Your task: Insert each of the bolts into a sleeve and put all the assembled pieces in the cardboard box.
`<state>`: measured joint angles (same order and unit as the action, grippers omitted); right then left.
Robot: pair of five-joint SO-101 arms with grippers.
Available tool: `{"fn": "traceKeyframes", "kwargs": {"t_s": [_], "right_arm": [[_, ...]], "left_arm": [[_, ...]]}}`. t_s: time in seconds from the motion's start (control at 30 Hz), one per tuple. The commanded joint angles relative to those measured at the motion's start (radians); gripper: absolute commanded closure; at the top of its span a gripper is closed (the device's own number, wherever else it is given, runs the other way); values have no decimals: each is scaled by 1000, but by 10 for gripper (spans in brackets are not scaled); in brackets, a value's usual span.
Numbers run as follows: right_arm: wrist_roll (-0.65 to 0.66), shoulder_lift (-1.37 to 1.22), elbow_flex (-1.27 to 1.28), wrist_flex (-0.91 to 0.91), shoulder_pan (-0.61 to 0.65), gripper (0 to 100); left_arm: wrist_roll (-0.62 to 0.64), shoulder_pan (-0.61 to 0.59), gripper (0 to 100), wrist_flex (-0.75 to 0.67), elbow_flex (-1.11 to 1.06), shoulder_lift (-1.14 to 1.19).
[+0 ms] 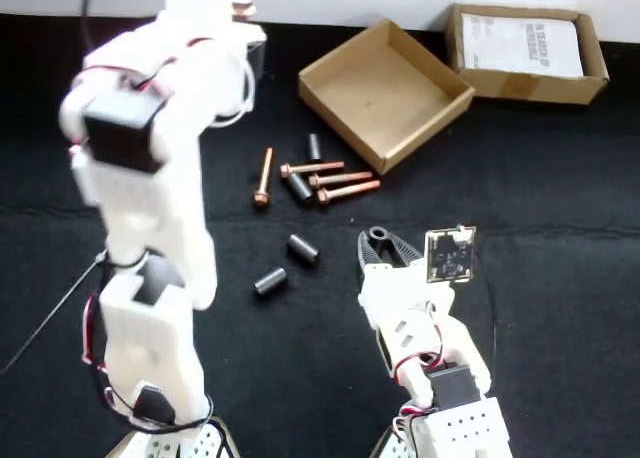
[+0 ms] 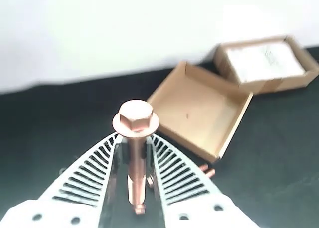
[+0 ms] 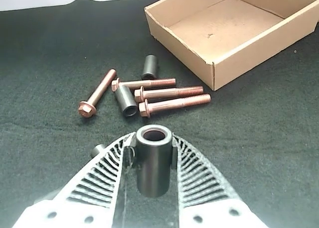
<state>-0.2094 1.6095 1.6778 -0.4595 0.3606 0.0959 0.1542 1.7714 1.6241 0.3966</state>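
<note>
On black felt (image 1: 560, 278), the left gripper (image 2: 133, 138) clamped a bolt (image 2: 135, 119), the right gripper (image 3: 153, 137) a sleeve (image 3: 153, 171); the far box (image 1: 530, 86) held paper (image 1: 520, 43).

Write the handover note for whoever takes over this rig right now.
Left claw: shut on a bolt, held up off the table.
Right claw: shut on a sleeve, low over the table.
Four loose bolts and four loose sleeves lie between the arms and the cardboard box, which is empty.
Done: nothing assembled, nothing boxed.
Left: join the held pair, box it, then four more pairs.
</note>
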Motion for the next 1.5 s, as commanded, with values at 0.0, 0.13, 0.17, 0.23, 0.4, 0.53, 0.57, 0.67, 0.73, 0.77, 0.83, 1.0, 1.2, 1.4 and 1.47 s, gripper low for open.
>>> {"fn": "traceKeyframes", "kwargs": {"t_s": [0.0,0.13,0.17,0.23,0.4,0.53,0.57,0.67,0.73,0.77,0.83,1.0,1.2,1.4,1.47], "right_arm": [[-8,16,42,19,8,991],[-8,16,42,19,8,991],[-8,16,42,19,8,991],[-8,16,42,19,8,991],[-8,16,41,19,10,991],[-8,16,42,19,53,991],[-8,16,42,19,70,991],[-11,16,42,19,113,991],[-14,16,42,19,130,991],[-14,16,42,19,134,991],[-14,16,42,19,137,991],[-15,16,42,19,140,991],[-15,16,42,19,140,991],[-15,16,42,19,140,991],[-15,16,42,19,140,991]], "left_arm": [[-21,8,992,5,35,-136],[-80,10,992,5,-70,-259],[-87,5,992,5,-125,-308],[-109,5,992,5,-272,-423],[-143,45,992,-2,-705,-742],[-141,122,992,-11,-1007,-928],[-140,137,992,-34,-1076,-961],[-140,150,992,-146,-1262,-1050],[-140,153,992,-241,-1392,-1101],[-140,153,992,-296,-1461,-1124],[-140,153,992,-402,-1596,-1173],[-140,173,992,-706,-1931,-1279],[-140,289,992,-1091,-2305,-1402],[-140,367,992,-1485,-2534,-1432],[-140,387,992,-1545,-2572,-1428]]}}
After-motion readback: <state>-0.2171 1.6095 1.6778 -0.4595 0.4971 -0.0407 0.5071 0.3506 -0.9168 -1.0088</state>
